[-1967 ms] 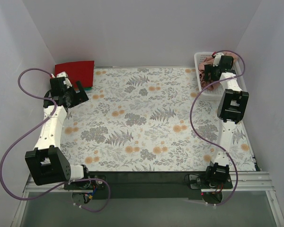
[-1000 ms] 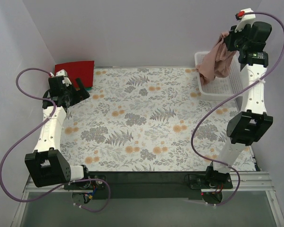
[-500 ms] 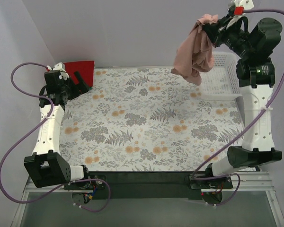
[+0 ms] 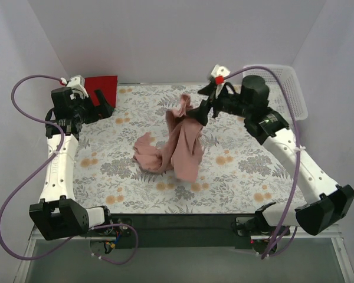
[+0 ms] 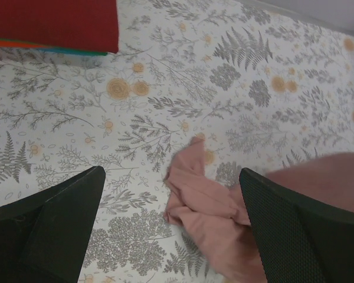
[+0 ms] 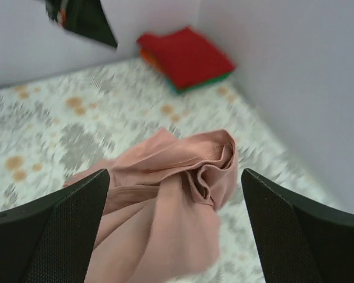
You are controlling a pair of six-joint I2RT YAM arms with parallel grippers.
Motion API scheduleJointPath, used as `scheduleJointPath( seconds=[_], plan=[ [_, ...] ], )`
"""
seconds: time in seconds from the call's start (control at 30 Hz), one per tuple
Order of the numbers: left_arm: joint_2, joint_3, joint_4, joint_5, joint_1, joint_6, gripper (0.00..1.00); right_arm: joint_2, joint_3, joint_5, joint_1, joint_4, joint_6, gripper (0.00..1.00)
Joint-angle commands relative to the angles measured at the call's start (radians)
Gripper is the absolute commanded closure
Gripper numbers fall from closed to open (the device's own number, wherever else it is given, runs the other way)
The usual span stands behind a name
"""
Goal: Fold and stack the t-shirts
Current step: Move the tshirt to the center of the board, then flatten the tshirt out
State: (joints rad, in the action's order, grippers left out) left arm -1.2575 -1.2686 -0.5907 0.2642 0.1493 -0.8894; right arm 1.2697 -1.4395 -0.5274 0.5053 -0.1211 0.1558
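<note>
Top external shows us the right arm (image 4: 283, 147) stretched high, right gripper (image 4: 199, 109) splayed by a crumpled dusty-pink cloth t-shirt (image 4: 180, 147), seemingly loose; left gripper (image 4: 104, 103) splayed too.

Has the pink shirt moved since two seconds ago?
Yes. The pink shirt has gone from the basket at the far right, leftward and nearer, to the middle of the table cloth.

I see the dusty pink t-shirt (image 4: 180, 147) bunched at the middle of the floral surface (image 4: 253, 168), its upper end standing up just beside my right gripper (image 4: 196, 112). The folded red t-shirt (image 4: 101, 87) lies at 10 o'clock, beside my left gripper (image 4: 99, 109); the white basket (image 4: 283, 88) at 2 o'clock.
</note>
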Motion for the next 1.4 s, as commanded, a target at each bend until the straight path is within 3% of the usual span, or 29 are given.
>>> scheduleJointPath(
  seconds=[0.0, 0.1, 0.27, 0.37, 0.47, 0.5, 0.6, 0.87, 0.97, 1.03, 1.07, 1.1, 1.13, 1.23, 1.3, 1.37],
  plan=[
    [0.059, -0.002, -0.072, 0.195, 0.001, 0.182, 0.02, -0.007, 0.106, 0.015, 0.027, -0.095, -0.004, 0.02],
    [0.089, 0.044, -0.159, 0.385, 0.003, 0.363, 0.02, -0.056, 0.226, 0.179, 0.013, -0.118, -0.003, 0.02],
    [0.132, 0.17, -0.267, 0.535, -0.017, 0.601, 0.02, -0.029, 0.326, 0.162, -0.036, -0.239, 0.014, 0.02],
    [0.129, 0.262, -0.276, 0.452, -0.114, 0.671, 0.1, 0.028, 0.372, 0.132, -0.054, -0.242, 0.022, 0.07],
    [0.127, 0.369, -0.226, 0.313, -0.253, 0.684, 0.17, 0.134, 0.372, 0.074, -0.06, -0.242, 0.019, 0.19],
    [0.122, 0.389, -0.183, 0.29, -0.295, 0.682, 0.18, 0.167, 0.357, 0.031, -0.06, -0.242, 0.016, 0.27],
    [0.096, 0.448, -0.106, 0.228, -0.347, 0.681, 0.22, 0.296, 0.311, -0.02, -0.051, -0.239, -0.016, 0.38],
    [-0.028, 0.52, 0.064, 0.092, -0.458, 0.612, 0.27, 0.497, 0.248, 0.032, 0.027, -0.16, -0.082, 0.39],
    [-0.109, 0.532, 0.113, 0.003, -0.484, 0.589, 0.36, 0.554, 0.217, 0.102, 0.055, -0.15, -0.085, 0.4],
    [-0.134, 0.529, 0.133, -0.037, -0.488, 0.577, 0.41, 0.598, 0.196, 0.148, 0.056, -0.152, -0.093, 0.46],
    [-0.154, 0.531, 0.15, -0.045, -0.488, 0.573, 0.43, 0.611, 0.183, 0.165, 0.055, -0.153, -0.093, 0.49],
    [-0.161, 0.528, 0.152, -0.052, -0.488, 0.575, 0.45, 0.622, 0.18, 0.199, 0.055, -0.153, -0.088, 0.61],
    [-0.172, 0.523, 0.152, -0.074, -0.488, 0.575, 0.54, 0.635, 0.18, 0.217, 0.055, -0.157, -0.085, 0.67],
    [-0.2, 0.522, 0.16, -0.143, -0.487, 0.578, 0.66, 0.648, 0.192, 0.279, 0.045, -0.172, -0.068, 0.87],
    [-0.204, 0.523, 0.167, -0.174, -0.485, 0.581, 0.86, 0.646, 0.211, 0.311, 0.023, -0.189, -0.058, 0.99],
    [-0.203, 0.525, 0.164, -0.192, -0.461, 0.584, 1.0, 0.636, 0.22, 0.326, -0.005, -0.204, -0.045, 0.99]
  ],
)
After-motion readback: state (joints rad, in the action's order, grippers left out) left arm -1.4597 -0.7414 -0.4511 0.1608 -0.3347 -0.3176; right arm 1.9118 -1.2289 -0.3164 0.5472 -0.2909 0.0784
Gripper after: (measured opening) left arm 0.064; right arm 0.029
